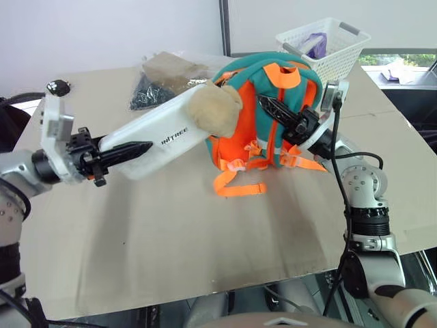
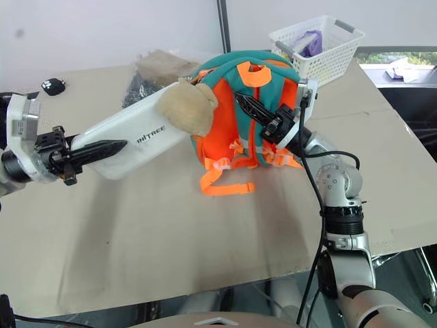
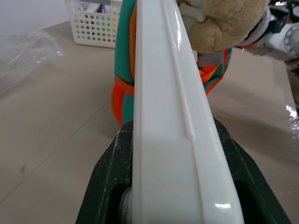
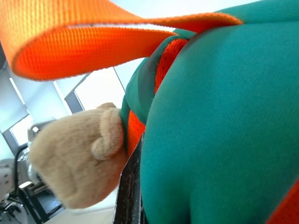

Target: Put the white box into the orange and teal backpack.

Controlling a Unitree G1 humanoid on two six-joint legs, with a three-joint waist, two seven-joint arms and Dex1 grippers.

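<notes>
Left gripper (image 1: 123, 152) clamps near end of box (image 1: 160, 140), angling far end into backpack (image 1: 273, 113) mouth behind plush toy (image 1: 215, 109); right gripper (image 1: 280, 113) pinched shut on backpack to prop it upright near table (image 1: 205, 246) back edge

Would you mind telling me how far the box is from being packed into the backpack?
Done: the left hand has the box clamped at one end and raised. In hand: the right hand grips the backpack, and the box's far end disappears behind the plush toy at its side. Left: sliding it in and releasing.
</notes>
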